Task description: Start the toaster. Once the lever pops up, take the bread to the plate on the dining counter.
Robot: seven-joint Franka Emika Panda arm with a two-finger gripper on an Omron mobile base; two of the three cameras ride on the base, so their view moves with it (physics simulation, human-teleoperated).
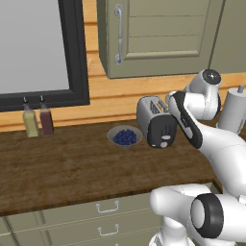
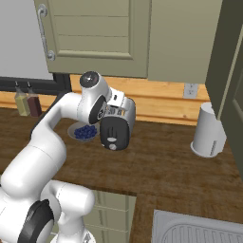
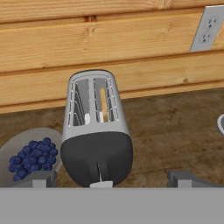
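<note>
Toaster (image 3: 96, 135) stands near the surface's back edge, just beside the berry bowl (image 1: 125, 137). Bread (image 3: 103, 105) sits in its slot. Gripper (image 3: 109, 180) spread wide, empty, hovering above the lever (image 3: 101, 184). Lever apparently already pressed; carrying bread remains.

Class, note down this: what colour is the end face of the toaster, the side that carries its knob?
Black, on the toaster; clearest in the hand view.
</note>
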